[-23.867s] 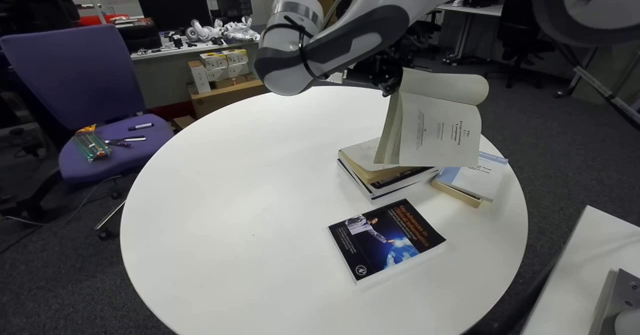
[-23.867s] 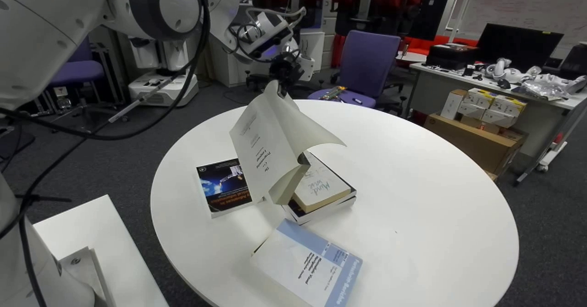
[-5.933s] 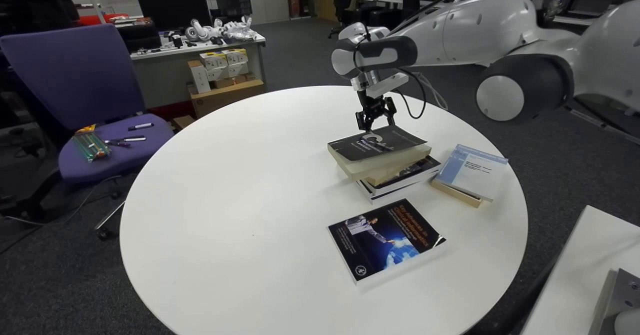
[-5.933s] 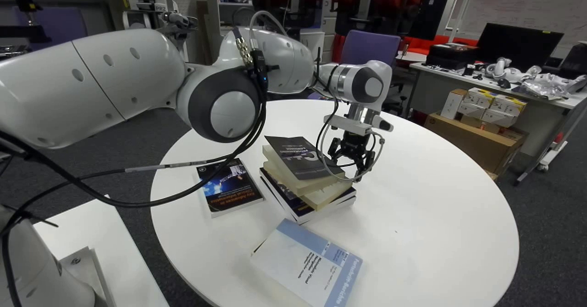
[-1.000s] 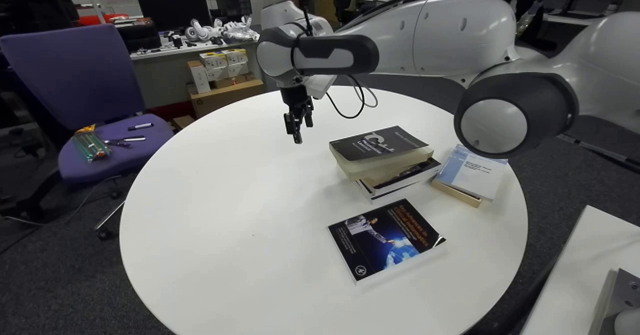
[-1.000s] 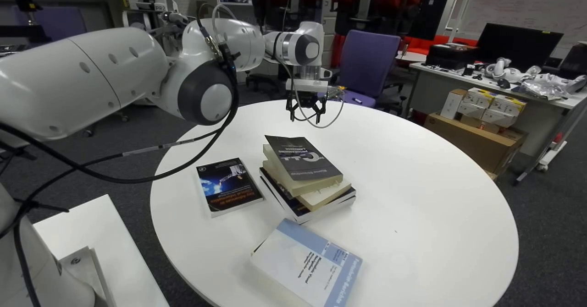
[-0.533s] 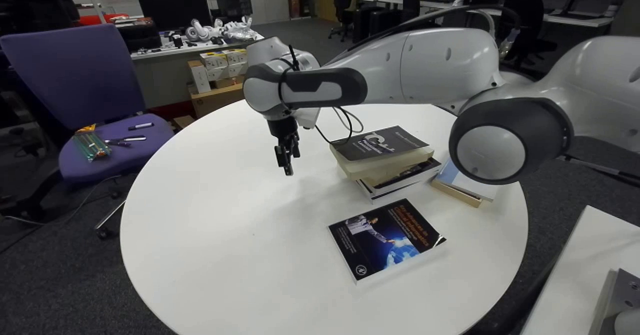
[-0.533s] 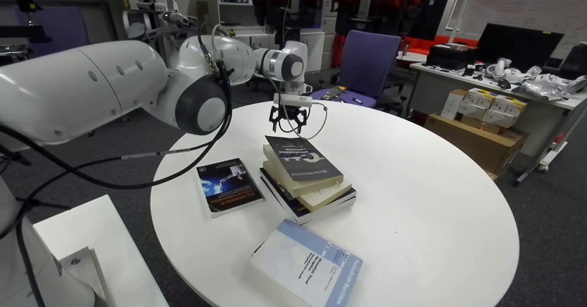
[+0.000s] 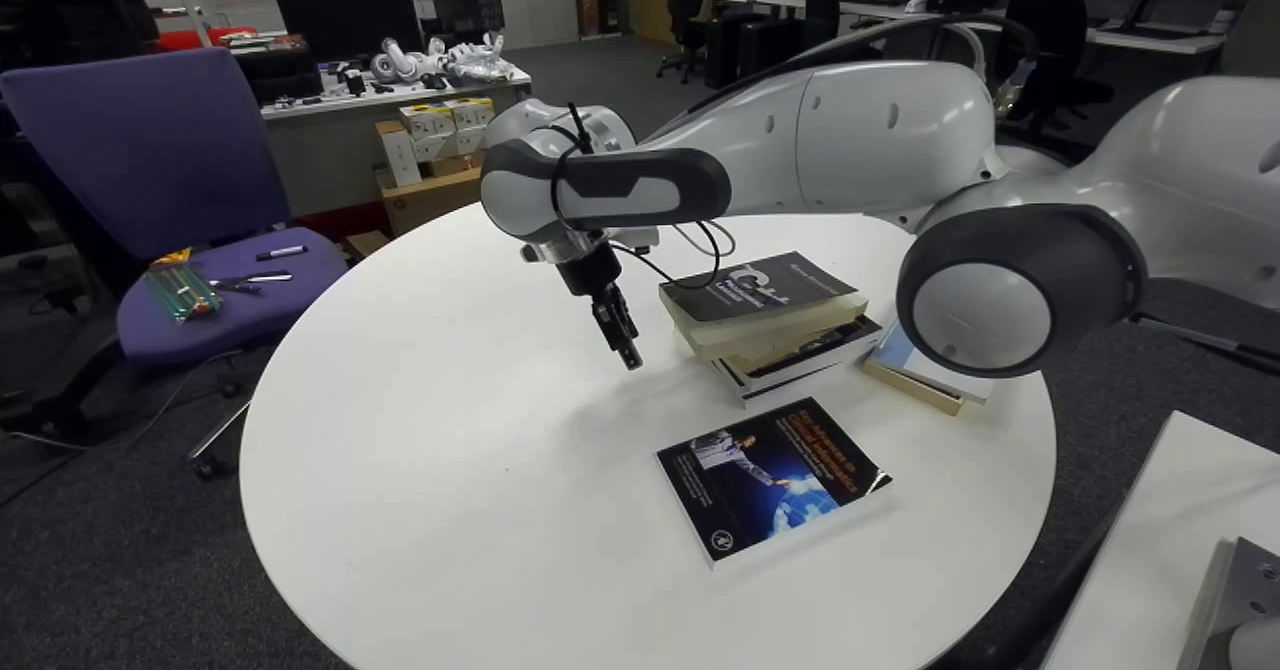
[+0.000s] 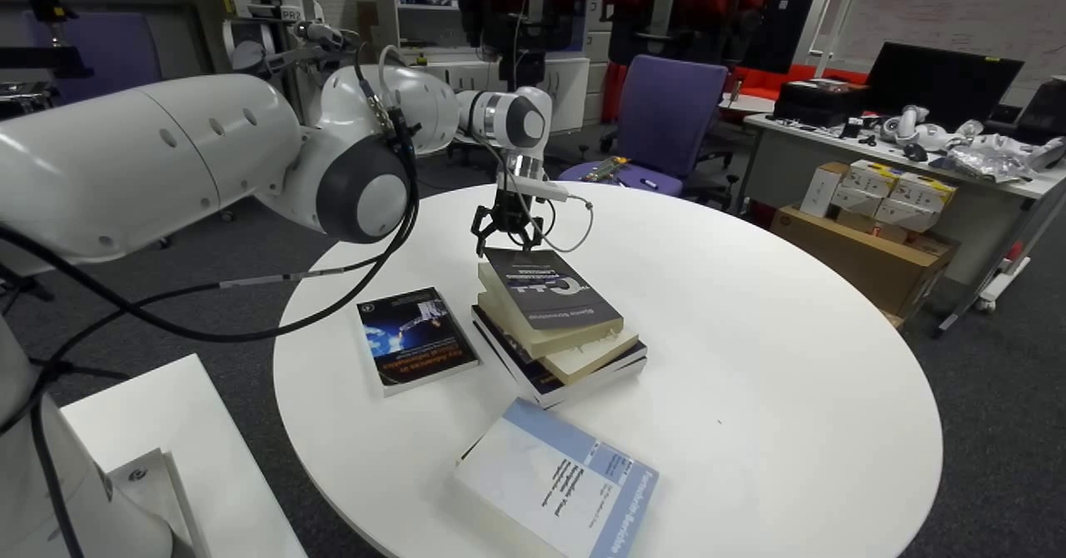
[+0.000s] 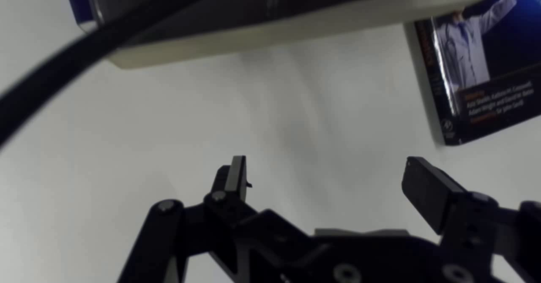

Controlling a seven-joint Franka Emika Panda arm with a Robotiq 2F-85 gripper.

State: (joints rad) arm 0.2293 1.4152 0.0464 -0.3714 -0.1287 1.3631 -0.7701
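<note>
From the left, I see a purple chair [image 9: 140,150] by the desk [image 9: 430,430]; on its seat lie a clear packet [image 9: 185,295] with green things inside, a marker [image 9: 281,253] and a dark-handled tool [image 9: 245,282]. Past it, small white-and-yellow boxes [image 9: 450,130] are piled on a brown carton [image 9: 430,205]. Next comes the gripper [image 11: 327,179], tilted above the desk, its fingers well apart and the white desk showing between them. Just beside it, on the half of the desk away from the chair, the dark C++ book [image 9: 757,287] lies askew on top of a stack of books [image 9: 805,368]. In an exterior view the fingertips [image 10: 480,246] seem to meet the end of that dark cover, but a gap shows in an exterior view where the arm's round joint [image 9: 985,315] looms in front, and in the wrist view too. There a black cable [image 11: 84,55] crosses in front of the stack. Flat beside the stack is a black book [image 9: 770,480] titled Key Advances in Clinical Informatics. Farther right, close to the desk's edge, that same joint hides part of a blue-and-white book [image 10: 566,475], whose cover lies plain in an exterior view. Last is a white stand [image 9: 1150,540] just off the desk's edge.
</note>
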